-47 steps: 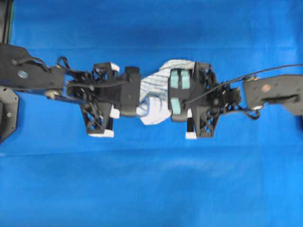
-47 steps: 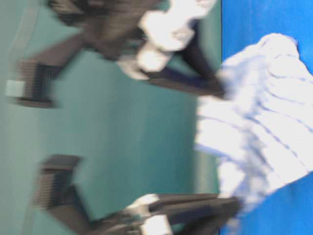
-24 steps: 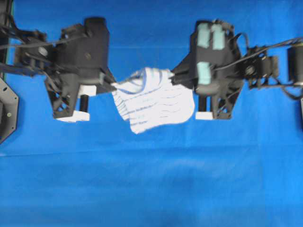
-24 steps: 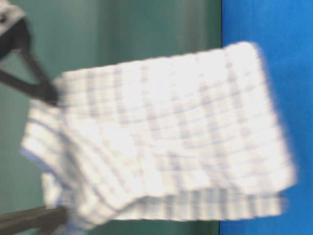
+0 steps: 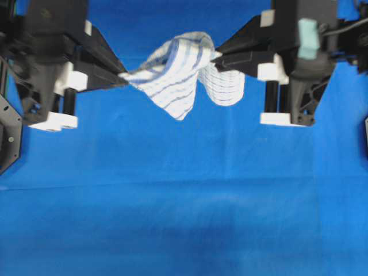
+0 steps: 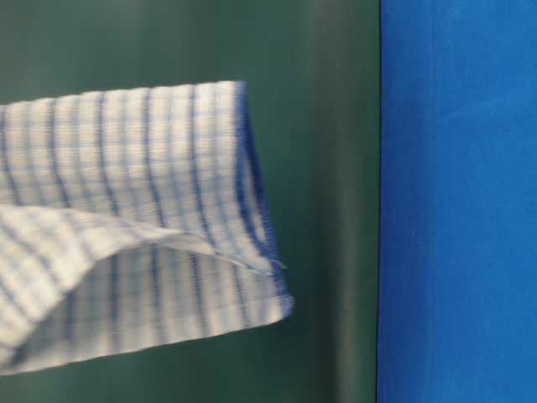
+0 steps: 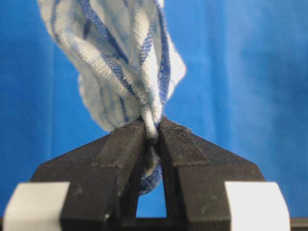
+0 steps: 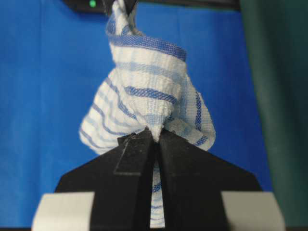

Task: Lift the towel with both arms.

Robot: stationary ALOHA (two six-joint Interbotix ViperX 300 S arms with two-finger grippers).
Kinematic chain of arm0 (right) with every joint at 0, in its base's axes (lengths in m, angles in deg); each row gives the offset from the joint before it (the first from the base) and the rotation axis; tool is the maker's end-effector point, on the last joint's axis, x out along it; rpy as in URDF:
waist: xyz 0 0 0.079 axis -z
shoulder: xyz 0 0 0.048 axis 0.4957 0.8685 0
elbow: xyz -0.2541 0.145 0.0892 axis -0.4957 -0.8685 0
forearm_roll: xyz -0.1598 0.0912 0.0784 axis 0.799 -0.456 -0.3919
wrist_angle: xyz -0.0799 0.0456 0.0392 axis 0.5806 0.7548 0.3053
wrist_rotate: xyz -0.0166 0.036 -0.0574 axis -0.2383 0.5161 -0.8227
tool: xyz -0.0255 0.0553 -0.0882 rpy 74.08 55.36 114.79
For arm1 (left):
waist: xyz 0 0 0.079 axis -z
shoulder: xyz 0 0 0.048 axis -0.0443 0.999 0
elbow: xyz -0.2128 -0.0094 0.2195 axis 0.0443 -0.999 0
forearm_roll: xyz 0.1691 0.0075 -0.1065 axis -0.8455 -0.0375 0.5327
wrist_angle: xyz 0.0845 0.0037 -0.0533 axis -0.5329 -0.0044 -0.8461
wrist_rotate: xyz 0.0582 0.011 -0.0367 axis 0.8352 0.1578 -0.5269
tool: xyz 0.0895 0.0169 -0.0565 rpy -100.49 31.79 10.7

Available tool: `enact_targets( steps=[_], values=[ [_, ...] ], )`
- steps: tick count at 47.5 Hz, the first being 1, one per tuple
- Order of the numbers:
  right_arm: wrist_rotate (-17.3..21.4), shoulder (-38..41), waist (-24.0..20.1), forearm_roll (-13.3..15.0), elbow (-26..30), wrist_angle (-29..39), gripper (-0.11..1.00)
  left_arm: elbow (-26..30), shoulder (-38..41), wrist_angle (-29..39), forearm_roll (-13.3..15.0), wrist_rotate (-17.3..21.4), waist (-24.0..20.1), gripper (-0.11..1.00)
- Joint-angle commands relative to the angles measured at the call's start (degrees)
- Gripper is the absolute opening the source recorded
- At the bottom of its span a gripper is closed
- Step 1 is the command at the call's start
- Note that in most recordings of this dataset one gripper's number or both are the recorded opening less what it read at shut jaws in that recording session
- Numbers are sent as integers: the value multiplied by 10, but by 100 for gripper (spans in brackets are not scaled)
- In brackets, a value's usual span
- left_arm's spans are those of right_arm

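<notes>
We see the towel [image 5: 183, 75] strung mid-air between both claws — left claw [image 5: 122, 79] and right claw [image 5: 217, 56] each pinching a corner; arm bodies are cropped off the overhead's top.

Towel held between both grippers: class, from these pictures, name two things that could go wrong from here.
1. Each grip is small: the left gripper and right gripper pinch only a bunched corner of the towel at their fingertips, so a tug could pull it free.
2. The cloth sags in a fold between the arms; moving them further apart might stretch it tight and strain both pinches.
</notes>
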Motion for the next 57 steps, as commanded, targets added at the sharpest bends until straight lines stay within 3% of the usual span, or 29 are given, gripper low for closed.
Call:
enact_targets(
  steps=[1,31,34,39,43,46,49,57],
  values=[
    [-4,-13,-8,1,24,4,3,27,-11,1,-2,-1,0,7],
    [-1,-9,-6,-4,20,2,5,26,-13,-14,-2,5,0,7],
    [1,-8,-5,-4,18,3,20,25,-15,-17,-2,4,2,9],
    [-1,-4,-5,-1,18,1,52,21,-18,-22,-2,1,4,36],
    [-1,-3,-5,0,18,2,68,18,-24,-23,-2,0,4,61],
    [-1,-3,-6,1,18,2,68,15,-26,-23,-1,-1,4,79],
    [-1,-3,-5,1,18,3,66,12,-28,-23,0,-1,4,90],
    [5,-3,-5,-2,15,4,67,2,-30,-23,1,-1,4,91]
  ],
)
